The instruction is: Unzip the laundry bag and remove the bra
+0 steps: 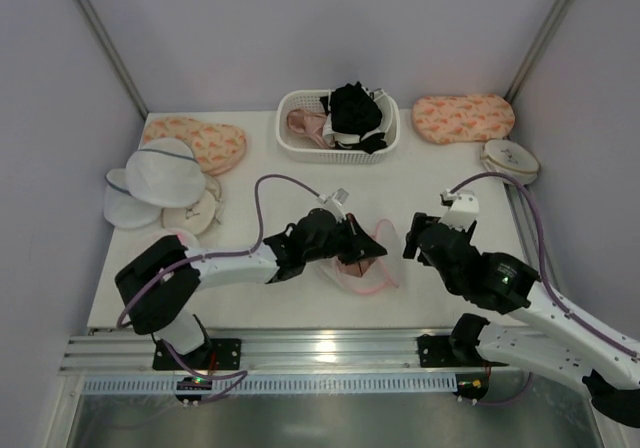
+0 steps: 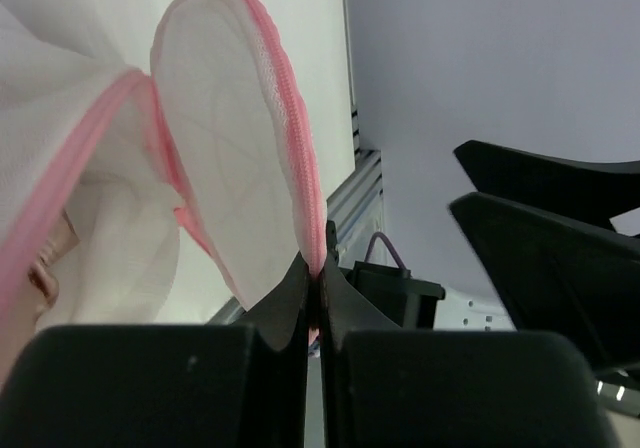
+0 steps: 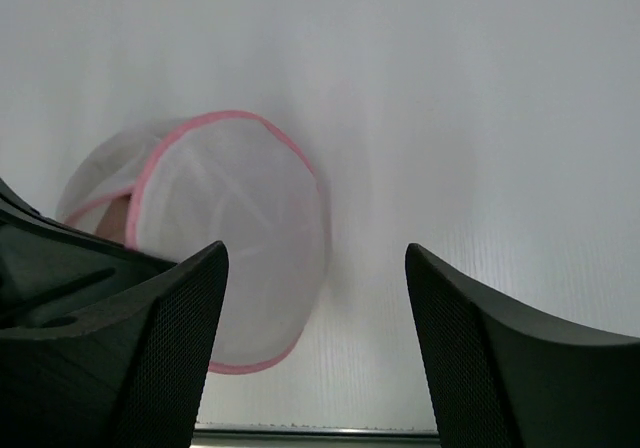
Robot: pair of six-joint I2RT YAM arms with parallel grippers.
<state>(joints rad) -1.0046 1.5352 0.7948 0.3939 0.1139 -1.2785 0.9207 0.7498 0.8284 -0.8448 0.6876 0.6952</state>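
Observation:
The laundry bag [image 1: 358, 268] lies near the table's front middle, its pink zip rim parted and one mesh flap [image 2: 235, 158] raised. My left gripper [image 1: 366, 244] is shut on the pink zip rim [image 2: 318, 258] of that flap. A bit of pale pink bra [image 2: 48, 263] shows inside the bag's opening, and it also shows in the right wrist view [image 3: 112, 220]. My right gripper [image 1: 418, 240] is open and empty, just right of the bag [image 3: 235, 238] and not touching it. The right wrist view shows its fingers [image 3: 185, 308] spread wide above the table.
A white basket [image 1: 290, 144] at the back holds a black garment [image 1: 355, 113] and a pink one [image 1: 305, 123]. Peach patterned pouches [image 1: 200, 140] [image 1: 462, 116] lie on either side of it. Larger white mesh bags [image 1: 160, 173] lie at the left and a cream round case [image 1: 510, 156] at the right.

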